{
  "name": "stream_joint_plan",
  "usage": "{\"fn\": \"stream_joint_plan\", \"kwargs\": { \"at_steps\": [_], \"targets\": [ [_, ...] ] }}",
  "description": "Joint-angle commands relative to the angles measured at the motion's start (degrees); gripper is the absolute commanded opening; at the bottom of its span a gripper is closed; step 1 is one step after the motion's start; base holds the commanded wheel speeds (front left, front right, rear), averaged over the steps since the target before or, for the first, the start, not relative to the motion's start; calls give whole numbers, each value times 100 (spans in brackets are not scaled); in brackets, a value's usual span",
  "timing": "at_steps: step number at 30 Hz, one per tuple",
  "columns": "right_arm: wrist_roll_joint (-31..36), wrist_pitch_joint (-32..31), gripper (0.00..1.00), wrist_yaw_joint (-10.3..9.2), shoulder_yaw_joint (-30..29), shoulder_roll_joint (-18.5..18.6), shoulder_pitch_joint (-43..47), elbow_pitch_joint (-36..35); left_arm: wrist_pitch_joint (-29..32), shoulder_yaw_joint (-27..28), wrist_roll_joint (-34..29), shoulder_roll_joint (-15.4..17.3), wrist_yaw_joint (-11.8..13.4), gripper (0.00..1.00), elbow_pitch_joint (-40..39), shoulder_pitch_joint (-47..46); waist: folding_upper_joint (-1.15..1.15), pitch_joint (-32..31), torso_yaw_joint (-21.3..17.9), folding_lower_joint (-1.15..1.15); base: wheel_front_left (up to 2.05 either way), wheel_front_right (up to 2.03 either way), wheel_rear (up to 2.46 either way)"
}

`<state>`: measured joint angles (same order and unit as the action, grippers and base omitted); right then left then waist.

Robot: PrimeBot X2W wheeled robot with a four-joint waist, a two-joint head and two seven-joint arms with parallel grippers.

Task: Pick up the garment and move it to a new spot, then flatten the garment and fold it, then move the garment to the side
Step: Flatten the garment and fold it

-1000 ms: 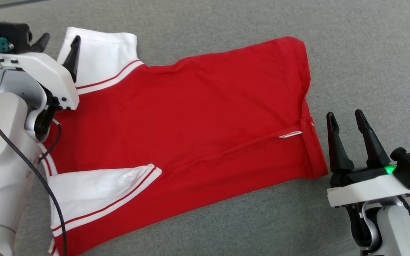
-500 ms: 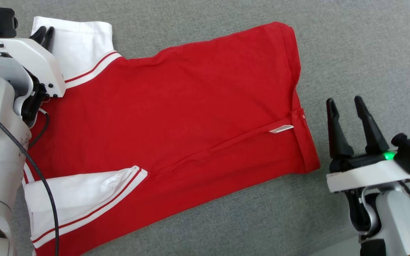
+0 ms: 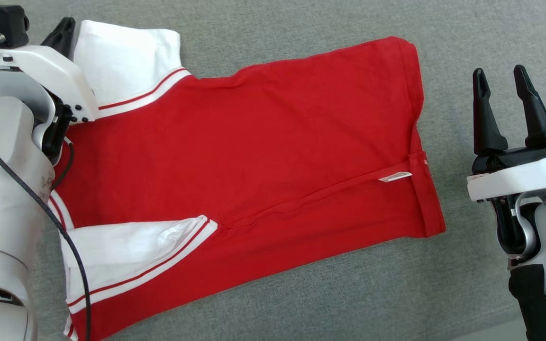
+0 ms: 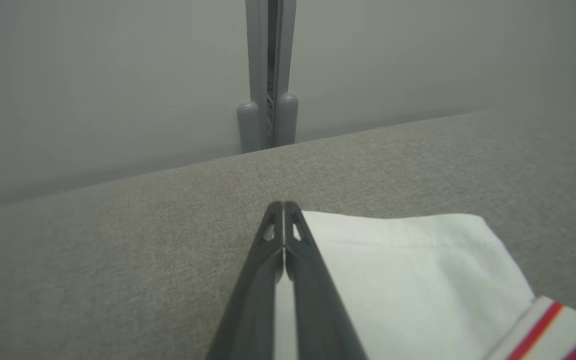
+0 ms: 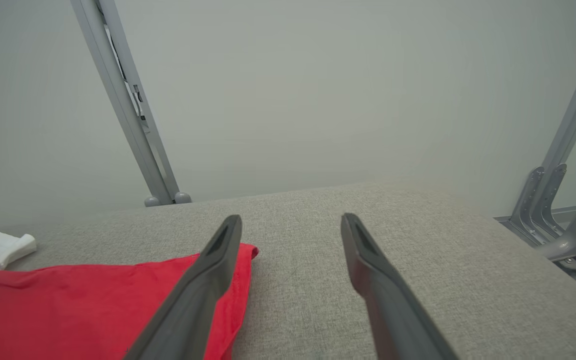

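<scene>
The garment [image 3: 263, 142] is a red shirt with white, red-striped sleeves, lying spread flat on the grey cushioned surface [image 3: 301, 303]. My left gripper [image 3: 67, 28] is at the far left, shut just beside the outer edge of the far white sleeve [image 3: 126, 57]. In the left wrist view its fingers [image 4: 284, 205] are pressed together with the garment's white cloth [image 4: 403, 270] under and to the right of them. My right gripper [image 3: 498, 71] stands open just right of the shirt's hem, holding nothing. In the right wrist view, my right gripper [image 5: 292, 218] has its left finger above the garment's red corner [image 5: 93, 305].
The near white sleeve [image 3: 126, 260] lies folded onto the red body at the lower left. A grey metal post [image 4: 268, 75] stands beyond the surface's far edge, and frame legs [image 5: 553, 210] stand off the right side. A pale wall lies behind.
My left gripper has shut at the far sleeve's edge. My right gripper, still open, has moved farther along the hem. The camera has shifted a little.
</scene>
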<state>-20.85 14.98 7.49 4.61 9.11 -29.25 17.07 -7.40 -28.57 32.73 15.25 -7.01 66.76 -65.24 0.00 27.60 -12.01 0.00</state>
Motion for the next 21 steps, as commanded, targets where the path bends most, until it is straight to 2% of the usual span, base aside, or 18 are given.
{"fn": "stream_joint_plan", "kwargs": {
  "at_steps": [1,2,3,4,5,6,9,11,17,21],
  "targets": [
    [10,39,100,1,-12,39,3,7,-226,-14,-35,-48,2,0,-25,-92,0,-69,85,0,0,0,0],
    [17,39,100,1,-16,28,51,19,-334,-9,-33,-70,37,0,-39,-71,0,-117,114,0,0,0,0],
    [33,39,100,1,-41,29,98,13,-461,21,-15,-81,79,23,-80,-50,0,-152,149,0,0,0,0],
    [33,39,100,1,-41,29,98,13,-461,21,-15,-81,79,23,-80,-50,0,-152,149,0,0,0,0],
    [29,40,100,1,-51,16,143,-5,-567,56,-5,-64,133,82,-135,-15,0,-191,181,0,0,0,0],
    [33,40,100,1,-79,15,213,-26,-643,88,-2,-71,202,100,-217,51,0,-237,225,0,0,0,0],
    [81,41,100,1,-143,-28,401,-107,-758,253,-57,-19,449,100,-757,326,0,-363,332,0,0,0,0],
    [106,42,100,1,-172,-67,583,-166,-770,450,-199,73,691,100,-1508,646,0,-460,403,0,0,0,0],
    [199,41,100,1,-260,-172,1138,-439,-765,996,-559,241,1375,100,-3937,2436,0,-745,620,0,0,0,0],
    [278,-6,100,1,-221,-241,1512,-598,-766,1095,-745,339,1785,100,-5100,3732,0,-988,728,0,0,0,0]
  ]
}}
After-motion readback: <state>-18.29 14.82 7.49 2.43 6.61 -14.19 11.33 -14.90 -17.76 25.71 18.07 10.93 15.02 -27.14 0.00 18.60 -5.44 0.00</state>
